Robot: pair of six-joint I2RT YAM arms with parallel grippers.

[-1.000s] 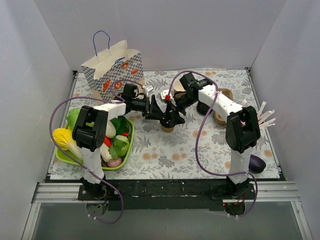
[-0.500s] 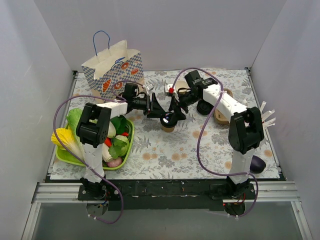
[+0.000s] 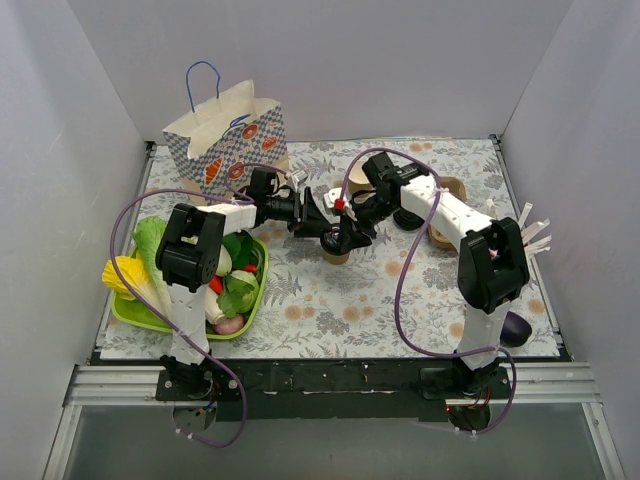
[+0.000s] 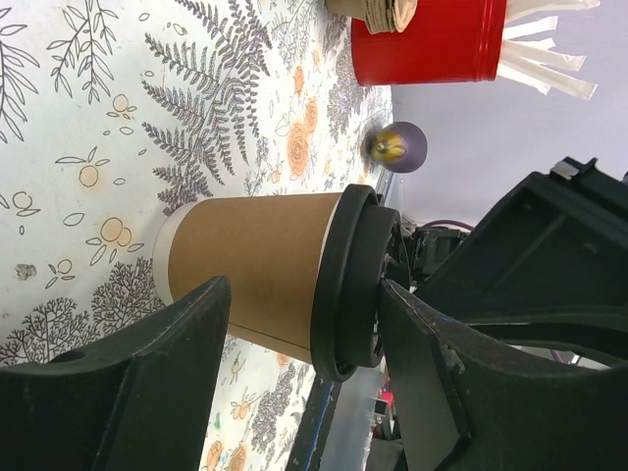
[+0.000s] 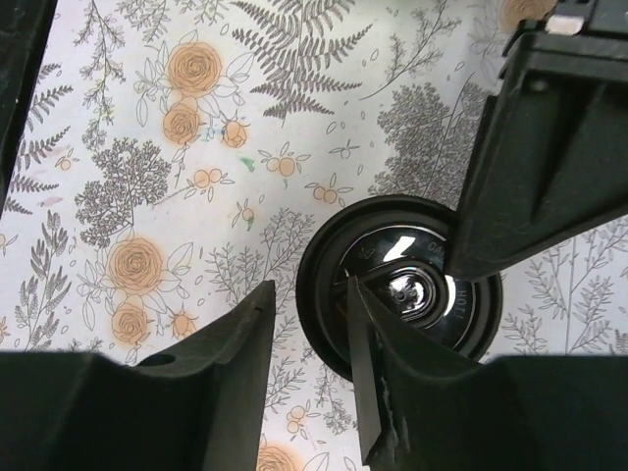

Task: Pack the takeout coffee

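The takeout coffee [image 3: 338,256], a tan paper cup [image 4: 253,265] with a black lid [image 4: 345,280], stands upright on the floral cloth mid-table. My left gripper [image 3: 320,226] reaches in from the left, its jaws apart along the cup's height. One of its fingers [image 5: 549,147] rests on the lid's top and the other lies beside the base, as the left wrist view shows around the left gripper [image 4: 304,287]. My right gripper [image 3: 352,234] hovers over the lid [image 5: 417,294] from the right. The right gripper [image 5: 311,287] straddles the lid's rim with narrowed jaws, the outer finger still apart from it.
A patterned paper bag [image 3: 228,140] stands at the back left. A green tray [image 3: 252,300] of vegetables sits front left. The brown cardboard carrier [image 3: 447,228] and a red cup of white sticks [image 4: 432,44] lie to the right. A purple object [image 3: 513,325] lies front right.
My right gripper has shifted slightly sideways over the cup's lid and its jaws have narrowed a lot. The left gripper and the cup have stayed put.
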